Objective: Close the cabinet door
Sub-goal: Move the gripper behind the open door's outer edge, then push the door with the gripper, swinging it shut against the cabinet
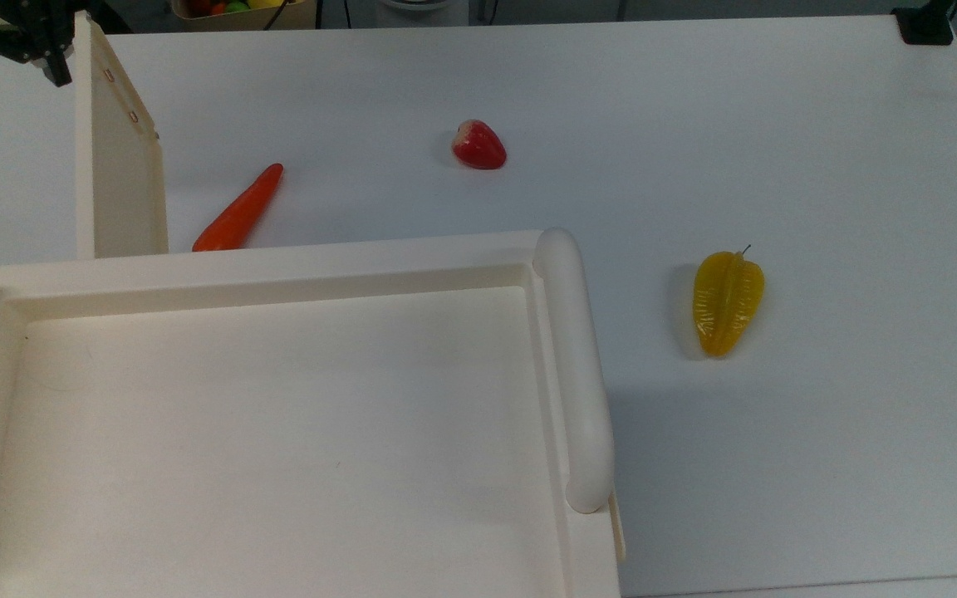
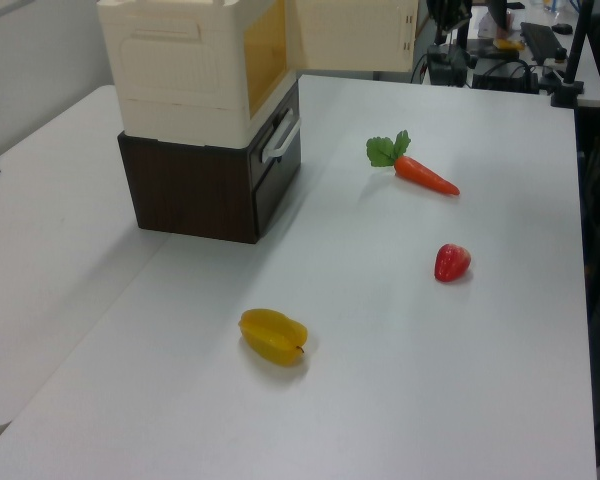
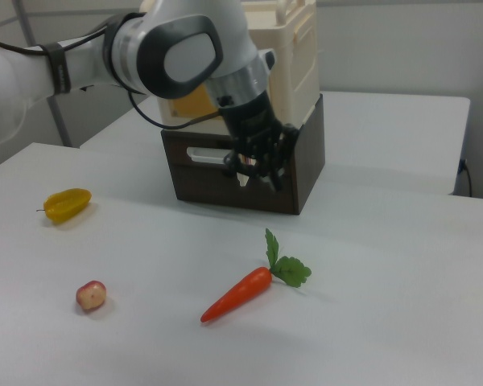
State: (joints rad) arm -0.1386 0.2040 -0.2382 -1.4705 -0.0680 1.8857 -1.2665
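The cabinet (image 1: pixel 279 415) is a big cream-white box with a recessed top; it also shows in the left view (image 2: pixel 180 80) and the right view (image 3: pixel 294 64). Its door (image 1: pixel 117 166) stands swung wide open, edge up, at right angles to the cabinet front, with two small fittings on its inner face. In the left view the door (image 2: pixel 350 35) juts out to the right. My gripper (image 1: pixel 46 58) hangs just beyond the door's outer face, at the top view's upper left, near the door's free end. In the right view the gripper (image 3: pixel 258 170) points down in front of the dark base.
The cabinet sits on a dark brown drawer unit (image 2: pixel 205 190). On the white table lie an orange carrot (image 1: pixel 238 209), a red strawberry (image 1: pixel 478 145) and a yellow starfruit (image 1: pixel 726 303). A black clamp (image 1: pixel 925 25) sits at the table's far corner.
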